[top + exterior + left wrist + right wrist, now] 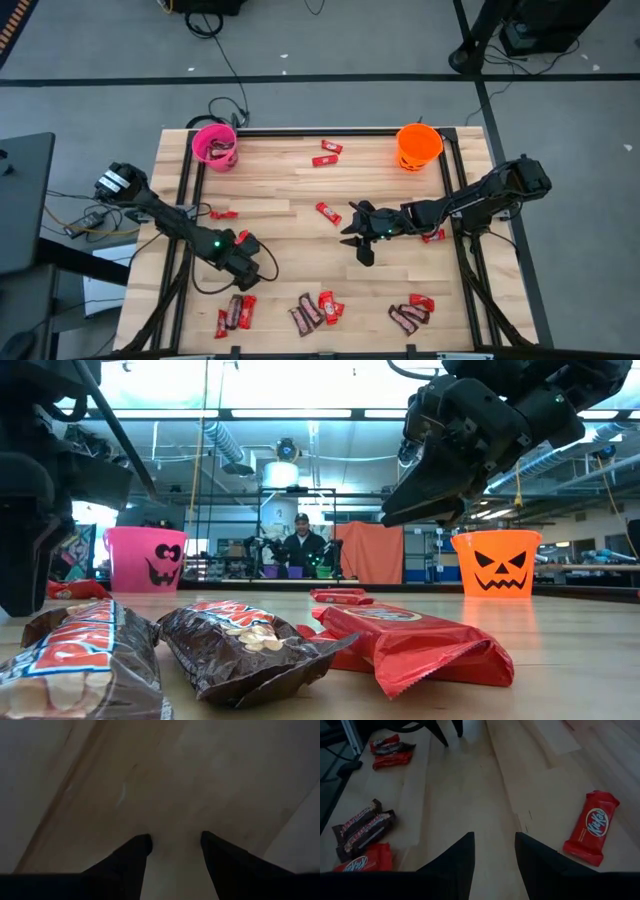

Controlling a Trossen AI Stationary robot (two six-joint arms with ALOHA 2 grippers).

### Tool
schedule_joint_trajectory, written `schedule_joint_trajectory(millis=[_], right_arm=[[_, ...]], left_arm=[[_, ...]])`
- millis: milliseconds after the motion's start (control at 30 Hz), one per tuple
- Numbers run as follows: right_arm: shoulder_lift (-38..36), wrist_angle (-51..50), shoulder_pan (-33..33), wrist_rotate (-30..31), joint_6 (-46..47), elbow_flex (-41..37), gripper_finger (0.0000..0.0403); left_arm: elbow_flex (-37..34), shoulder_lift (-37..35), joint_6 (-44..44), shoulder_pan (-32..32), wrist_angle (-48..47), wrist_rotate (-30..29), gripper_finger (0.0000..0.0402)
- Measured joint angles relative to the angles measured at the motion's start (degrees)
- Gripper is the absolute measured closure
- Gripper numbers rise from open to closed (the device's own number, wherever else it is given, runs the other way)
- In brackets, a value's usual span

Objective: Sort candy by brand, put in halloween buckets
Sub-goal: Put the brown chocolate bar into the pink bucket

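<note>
Seen from the high view, the right claw [358, 240] hung over the middle of the worktop [290, 270] with its fingers spread and nothing between them, and the nearest red bar [327, 212] lay just beside it, toward the far edge and slightly to the robot's left, its long axis running diagonally across the planks; the right arm was plainly the nearer one, since the left claw [243, 262] sat low near the left front, close to a small heap of red and brown bars [234, 312]. More candy lay along the near edge and near the far edge, and both buckets stood at the far corners, the pink bucket [214, 146] on the left and the orange bucket [418, 146] on the right. At table height, the right claw [425, 510] hovered well above the wood, clear of everything, with brown bars [240, 645] and a red bar [415, 648] crumpled in the foreground. Through the left wrist camera only bare wood showed between the parted fingers [132, 855]. Through the right wrist camera the red bar [592, 827] lay off to one side of the open fingers [457, 855], not between them, flat, glossy and labelled, its length roughly along the claw's forward line; I judged a sideways shift necessary before any descent.
</note>
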Motion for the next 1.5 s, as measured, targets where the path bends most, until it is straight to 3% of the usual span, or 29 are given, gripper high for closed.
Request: schedule_joint_trajectory(millis=[800,1000,1500], right_arm=[[0.00,-0.02,0.33,-0.04,0.04,0.00,0.0251],[0.00,0.00,0.33,-0.03,0.04,0.00,0.0251],[0.02,-1.25,0.33,0.37,0.07,-0.02,0.0251]], left_arm=[[-0.07,0.07,3.32,-0.05,0.95,-3.22,0.0205],[-0.18,0.31,5.12,0.04,8.38,-2.94,0.0205],[-0.05,1.30,6.09,0.06,11.68,-3.60,0.0202]])
